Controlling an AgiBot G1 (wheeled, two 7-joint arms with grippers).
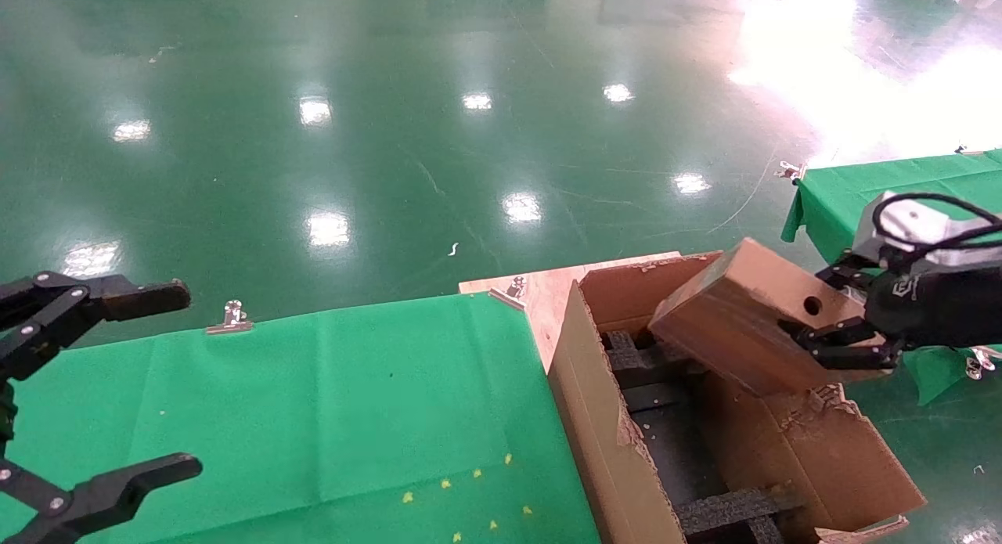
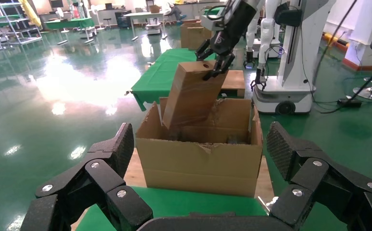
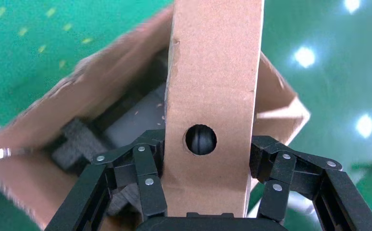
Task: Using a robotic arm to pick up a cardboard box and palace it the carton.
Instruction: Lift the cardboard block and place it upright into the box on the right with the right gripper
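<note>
Box [image 1: 732, 313]: small, brown, closed, 1 round hole; tilted, lower end inside carton [image 1: 595, 419], open, ragged flaps, black foam.

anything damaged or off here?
Yes: the carton has ragged, torn flap edges. The cardboard box, held by the right gripper, hangs tilted over the opening. Left gripper is idle, open.

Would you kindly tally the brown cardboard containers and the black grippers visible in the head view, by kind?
Small closed brown cardboard box with a round hole: 1, tilted over the carton, clamped in the right gripper.
Large brown corrugated carton with torn flaps: 1.
Black linked-finger grippers: 2, right gripper and left gripper, the latter open over the green cloth.
Total: 4.
</note>
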